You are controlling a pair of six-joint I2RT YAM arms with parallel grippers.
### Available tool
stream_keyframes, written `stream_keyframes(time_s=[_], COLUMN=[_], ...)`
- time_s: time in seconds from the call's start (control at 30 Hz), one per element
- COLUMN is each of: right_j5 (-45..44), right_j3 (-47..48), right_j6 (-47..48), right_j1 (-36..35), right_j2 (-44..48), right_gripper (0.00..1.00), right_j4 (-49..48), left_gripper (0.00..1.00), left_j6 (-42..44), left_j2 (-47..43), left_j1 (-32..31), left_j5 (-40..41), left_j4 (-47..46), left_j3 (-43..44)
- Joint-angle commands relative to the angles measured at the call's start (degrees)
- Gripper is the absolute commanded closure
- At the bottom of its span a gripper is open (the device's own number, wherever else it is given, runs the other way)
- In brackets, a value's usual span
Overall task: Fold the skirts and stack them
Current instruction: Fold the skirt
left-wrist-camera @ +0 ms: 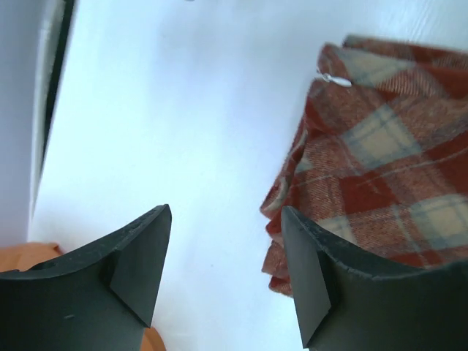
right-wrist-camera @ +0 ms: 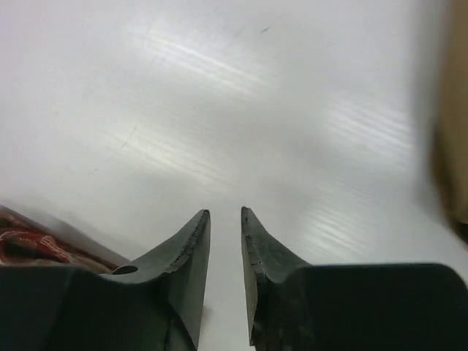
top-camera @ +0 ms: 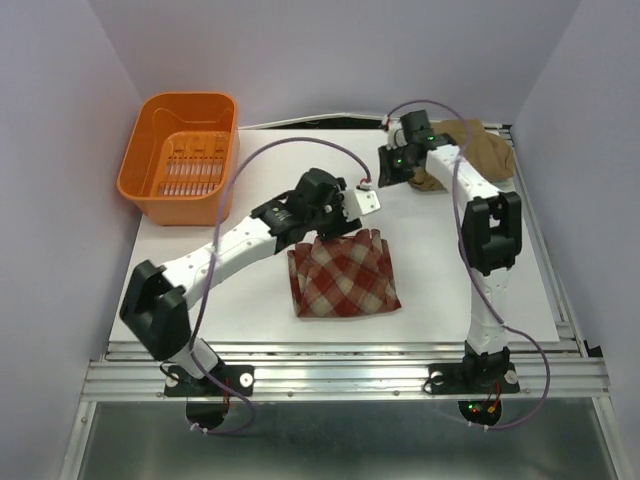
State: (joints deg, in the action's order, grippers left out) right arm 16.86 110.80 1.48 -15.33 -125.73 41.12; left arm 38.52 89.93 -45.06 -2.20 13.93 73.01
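The red-and-cream plaid skirt (top-camera: pixel 343 275) lies folded on the white table, mid-front; it also shows in the left wrist view (left-wrist-camera: pixel 387 146). My left gripper (top-camera: pixel 352 215) (left-wrist-camera: pixel 227 212) hangs open and empty well above the table at the skirt's far-left edge. The tan-brown skirt (top-camera: pixel 487 150) lies bunched at the back right corner, partly behind my right arm; a tan blur shows at the right wrist view's edge (right-wrist-camera: pixel 457 110). My right gripper (top-camera: pixel 386 172) (right-wrist-camera: pixel 225 212) is left of it over bare table, jaws nearly together with nothing between them. The floral skirt is out of view.
An orange plastic basket (top-camera: pixel 150 185) stands at the back left, and its rim shows in the left wrist view (left-wrist-camera: pixel 29 256). White walls close the table on the left, back and right. A metal rail (top-camera: pixel 340 375) runs along the front edge.
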Motion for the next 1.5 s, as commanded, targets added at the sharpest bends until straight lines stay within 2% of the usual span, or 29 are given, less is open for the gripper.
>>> stream_keyframes(time_s=[0.0, 0.07, 0.1, 0.13, 0.17, 0.23, 0.3, 0.33, 0.4, 0.47, 0.57, 0.6, 0.7, 0.73, 0.9, 1.0, 1.13, 1.2, 1.3, 1.37, 1.4, 1.43, 1.47], right_j5=[4.0, 8.6, 14.0, 17.2, 23.9, 29.9, 37.6, 39.5, 43.1, 44.8, 44.4, 42.8, 39.1, 37.6, 28.9, 25.2, 22.7, 22.9, 23.7, 21.0, 19.2, 16.6, 13.8], right_j3=[3.2, -0.3, -5.1, -7.8, -10.5, -18.1, -25.4, -27.6, -33.1, -36.3, -39.2, -39.3, -35.4, -35.0, -33.1, -33.3, -30.7, -26.9, -21.9, -20.3, -20.3, -20.5, -21.1], right_j6=[3.4, 3.3, 1.8, 0.7, -0.4, -3.7, -6.8, -7.8, -8.6, -9.0, -7.9, -6.2, -2.2, -2.1, 0.3, 1.3, 2.7, 2.6, 1.2, -0.3, -1.0, -3.8, -4.9], right_j1=[5.0, 5.0, 5.0, 5.0, 5.0, 5.0, 3.6, 2.9, 0.3, -1.4, -2.6, -2.6, -2.6, -2.6, -1.5, -1.5, -1.5, -1.5, -1.5, -1.5, -1.5, -1.5, -1.5], right_j2=[12.0, 15.9, 20.0, 21.9, 23.5, 27.6, 30.5, 30.5, 31.9, 31.5, 29.5, 26.4, 20.1, 16.9, 12.2, 12.9, 16.1, 19.0, 24.1, 27.3, 28.9, 32.4, 34.4], right_gripper=[0.66, 0.54, 0.49, 0.42, 0.4, 0.34, 0.3, 0.3, 0.27, 0.27, 0.28, 0.29, 0.38, 0.4, 0.48, 0.48, 0.46, 0.41, 0.32, 0.24, 0.2, 0.17, 0.13], right_j4=[4.5, 5.2, 4.7, 4.2, 3.6, 1.4, -2.2, -3.5, -6.7, -8.2, -10.0, -9.2, -4.8, -4.3, -5.2, -4.9, -2.1, -0.8, 1.2, 0.7, 0.2, -1.4, -2.7], left_gripper=[0.25, 0.25, 0.26, 0.26, 0.26, 0.27, 0.27, 0.27, 0.26, 0.25, 0.27, 0.28, 0.3, 0.32, 0.38, 0.43, 0.45, 0.45, 0.39, 0.29, 0.27, 0.22, 0.19], left_j6=[-13.2, -19.8, -22.8, -28.9, -31.8, -39.8, -46.8, -46.9, -52.8, -58.3, -60.9, -62.0, -63.6, -62.6, -59.7, -56.5, -51.8, -49.0, -43.0, -36.1, -33.0, -26.1, -22.7], left_j2=[-9.9, -11.2, -12.1, -12.6, -13.2, -14.7, -15.5, -15.7, -15.7, -15.1, -10.4, -7.1, -2.9, -0.1, 6.8, 8.8, 6.3, 4.3, -3.4, -9.4, -11.4, -13.4, -15.4], left_j1=[0.5, 0.7, 1.0, 1.3, 1.5, 3.0, 6.0, 7.2, 9.5, 12.3, 14.6, 16.4, 19.3, 20.8, 24.0, 25.2, 25.1, 23.8, 21.1, 18.4, 16.4, 11.4, 8.5], left_j5=[-0.1, -4.4, -6.7, -11.6, -14.6, -19.7, -28.0, -30.6, -38.3, -41.2, -41.5, -41.7, -40.8, -39.9, -35.2, -30.0, -30.3, -28.2, -23.5, -16.3, -13.1, -9.7, -6.6], left_j4=[3.7, 5.4, 5.6, 4.1, 2.6, -3.0, -10.0, -10.1, -19.0, -27.7, -31.3, -31.8, -34.8, -34.5, -29.5, -24.1, -20.4, -15.5, -8.4, -5.3, -4.7, -4.3, -4.2], left_j3=[2.3, 1.4, -0.2, -1.5, -3.2, -9.0, -15.7, -17.6, -23.3, -26.1, -27.6, -27.7, -28.7, -28.2, -25.0, -20.7, -15.5, -13.2, -8.3, -6.0, -5.9, -6.4, -7.4])
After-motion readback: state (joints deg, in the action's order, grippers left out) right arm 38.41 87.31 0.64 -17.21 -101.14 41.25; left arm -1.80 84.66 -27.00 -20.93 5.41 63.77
